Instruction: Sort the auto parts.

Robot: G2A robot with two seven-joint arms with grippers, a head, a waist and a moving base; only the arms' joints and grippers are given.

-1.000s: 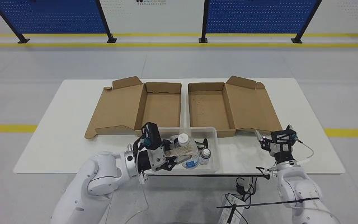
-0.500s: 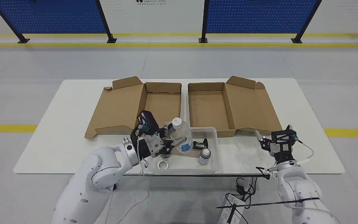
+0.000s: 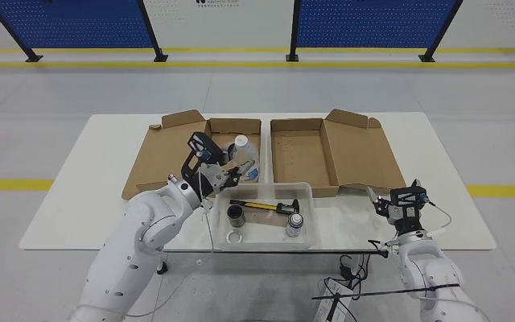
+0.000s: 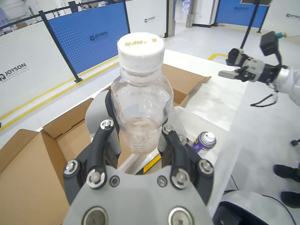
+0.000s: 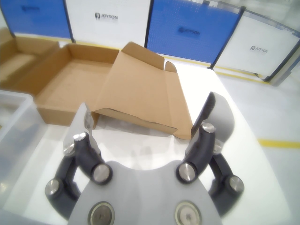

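The left gripper (image 4: 138,127), clamped on a clear bottle (image 4: 140,104), has lifted it out of the bin (image 3: 265,238) and now holds it over the left box (image 3: 229,137) just beneath, apparently ready to drop. The right gripper (image 5: 147,108) sits well clear, fingers apart.

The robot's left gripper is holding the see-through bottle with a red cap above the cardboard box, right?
Not quite. The cap is white, not red, as the left wrist view shows. The rest is right: the left gripper holds the see-through bottle above the cardboard box.
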